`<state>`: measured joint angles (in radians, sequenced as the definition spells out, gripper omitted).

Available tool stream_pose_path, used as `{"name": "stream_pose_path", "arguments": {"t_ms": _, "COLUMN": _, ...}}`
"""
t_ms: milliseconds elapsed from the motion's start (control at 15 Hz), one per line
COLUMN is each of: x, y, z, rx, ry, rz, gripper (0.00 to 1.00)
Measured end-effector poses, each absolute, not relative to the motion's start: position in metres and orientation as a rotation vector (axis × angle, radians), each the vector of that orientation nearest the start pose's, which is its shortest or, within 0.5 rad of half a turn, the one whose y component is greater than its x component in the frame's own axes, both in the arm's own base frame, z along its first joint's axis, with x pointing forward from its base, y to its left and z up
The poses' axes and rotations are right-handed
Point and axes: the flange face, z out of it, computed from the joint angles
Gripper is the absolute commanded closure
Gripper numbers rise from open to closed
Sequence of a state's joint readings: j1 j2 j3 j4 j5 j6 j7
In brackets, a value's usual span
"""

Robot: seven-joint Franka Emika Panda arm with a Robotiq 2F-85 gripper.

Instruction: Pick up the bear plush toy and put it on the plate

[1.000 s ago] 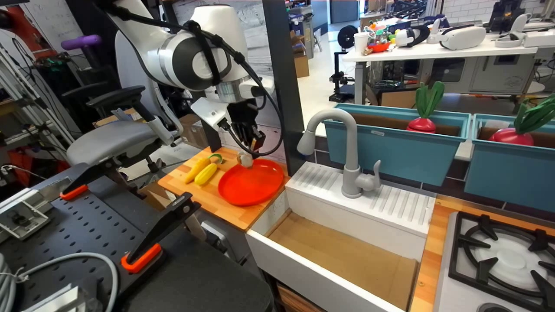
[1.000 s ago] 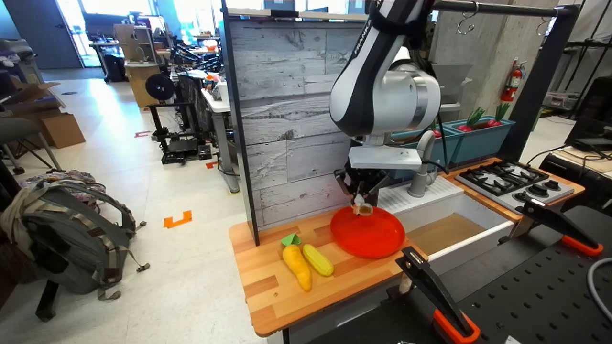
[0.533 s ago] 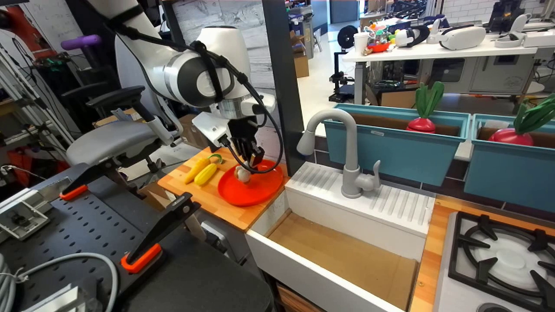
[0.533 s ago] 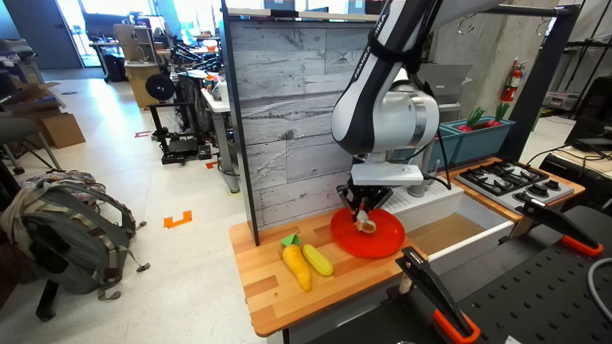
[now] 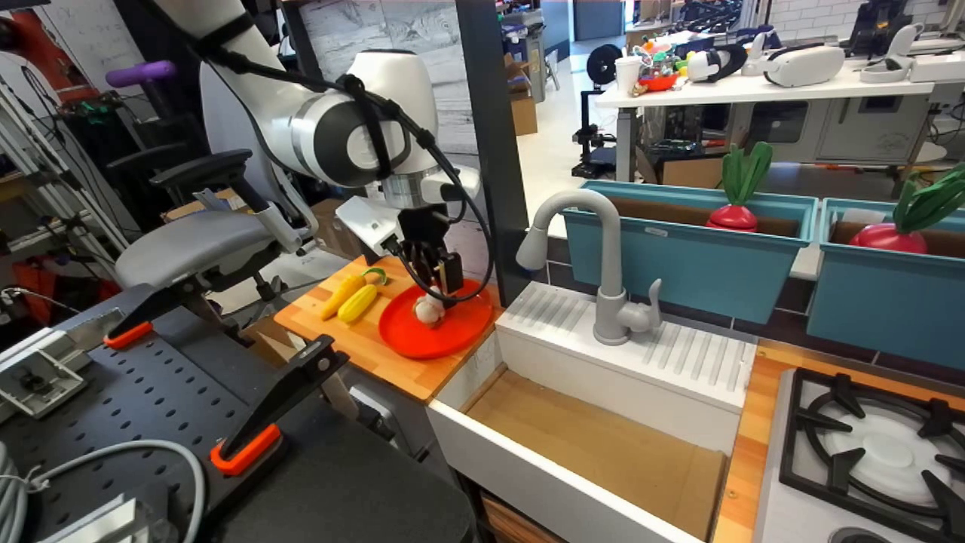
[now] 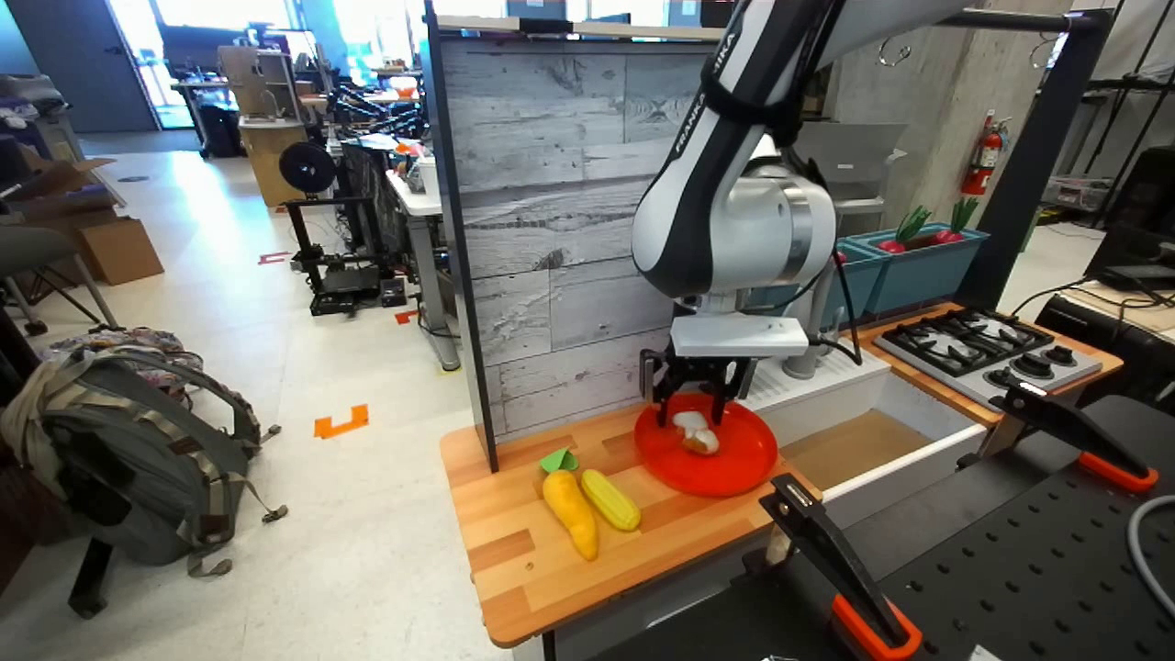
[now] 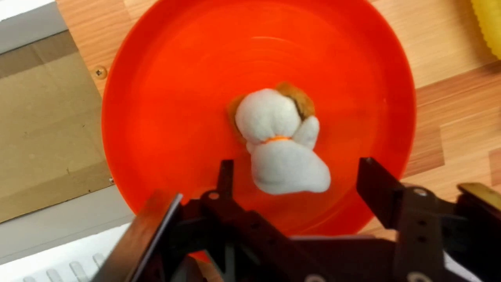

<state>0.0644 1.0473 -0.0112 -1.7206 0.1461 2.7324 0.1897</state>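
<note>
In an exterior view, the camera looks down across a sink (image 5: 528, 483) toward blue planters (image 5: 682, 264). In an exterior view, the camera faces a grey plank wall (image 6: 551, 229) behind a wooden counter (image 6: 500, 523); both exterior views stand well back and share the robot arm (image 6: 753, 239), sink, counter and red plate (image 6: 707, 477). The wrist view looks steeply down from close above the red plate.

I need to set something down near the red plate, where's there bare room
Bare wood shows on the counter between the green-topped vegetable and the end away from the sink; the sink's cardboard floor is bare too. Crowded: between yellow vegetable and plate, and on the plate, where the open hand flanks the plush toy.
</note>
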Motion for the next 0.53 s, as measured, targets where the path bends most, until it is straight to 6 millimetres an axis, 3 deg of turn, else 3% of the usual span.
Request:
{"name": "stream_pose_path", "arguments": {"t_ms": 267, "x": 0.612, "y": 0.033, "z": -0.007, "rx": -3.077, "ry": 0.341, "rz": 0.056, "gripper": 0.00}}
{"name": "stream_pose_path", "arguments": {"t_ms": 533, "x": 0.598, "y": 0.038, "z": 0.025, "rx": -3.090, "ry": 0.254, "rz": 0.025, "gripper": 0.00}}
